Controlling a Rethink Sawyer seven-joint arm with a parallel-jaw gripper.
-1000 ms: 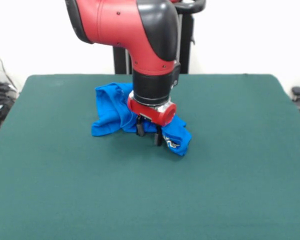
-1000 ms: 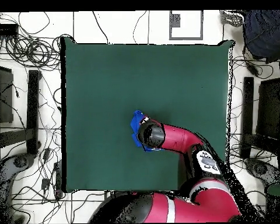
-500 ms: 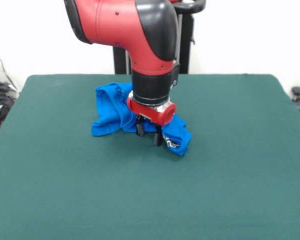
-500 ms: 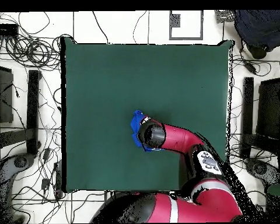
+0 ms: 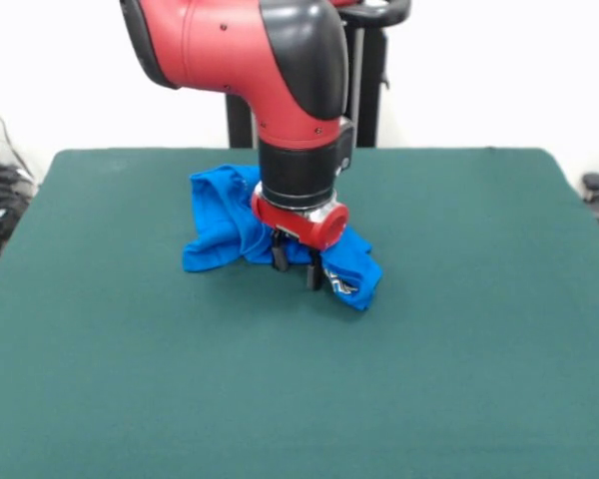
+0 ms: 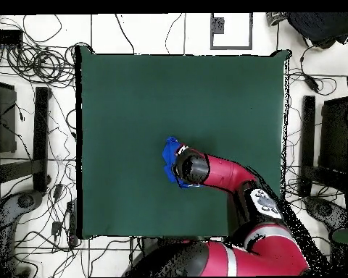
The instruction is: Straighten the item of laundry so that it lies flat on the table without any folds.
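Shirt: the blue T-shirt (image 5: 223, 225) sits bunched in a heap on the far half of the table (image 5: 299, 399), a little off centre, with a lobe hanging down toward the camera at one end where a scrap of white print shows.
Shirt from above: only a sliver of blue (image 6: 170, 155) shows past the arm's wrist.
Claw: the gripper (image 5: 296, 265) is down at the heap's near edge, its two dark fingers standing apart with cloth behind and beside them; I cannot tell whether any cloth is caught between them.
Risk, thin grab: if the fingers close on a single outer fold, it will likely slip out on the pull.
Risk, thick grab: if they take several layers at once, the whole heap probably drags along and stays crumpled.
Risk, felt: the green top looks grippy, so a low drag may roll the hem under and add a fold.
Risk, sight: the wrist hides most of the shirt from above, so a bad hold is hard to spot.
Surroundings: cables (image 6: 32, 51) and stands lie on the floor off the table's edges.
In the way: nothing but the arm (image 6: 228, 174) itself.
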